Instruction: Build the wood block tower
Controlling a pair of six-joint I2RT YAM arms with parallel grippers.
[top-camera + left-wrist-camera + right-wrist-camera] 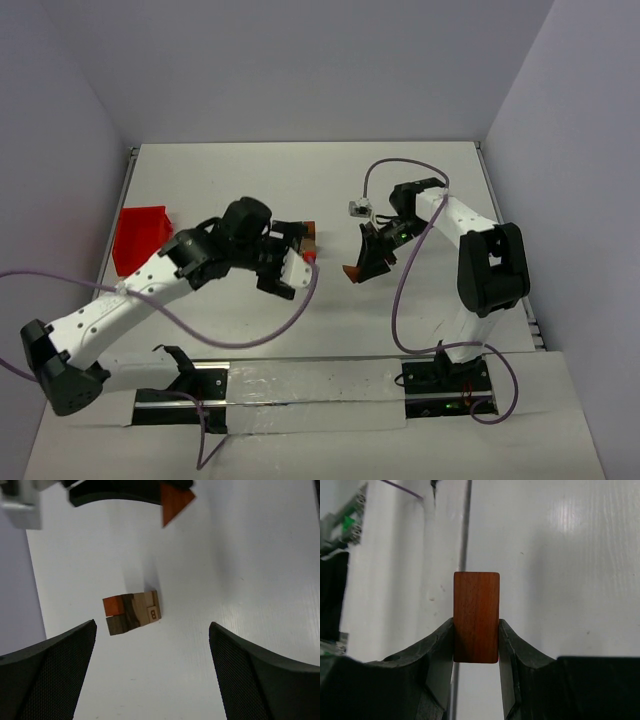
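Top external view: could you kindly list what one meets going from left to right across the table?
Red bin → left tool, open → wood block cluster → reddish-brown block, gripped by the right tool.

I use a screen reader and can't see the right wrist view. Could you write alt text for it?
The right gripper is shut on a reddish-brown wooden block, which stands upright between its black fingers, with the white table behind it.
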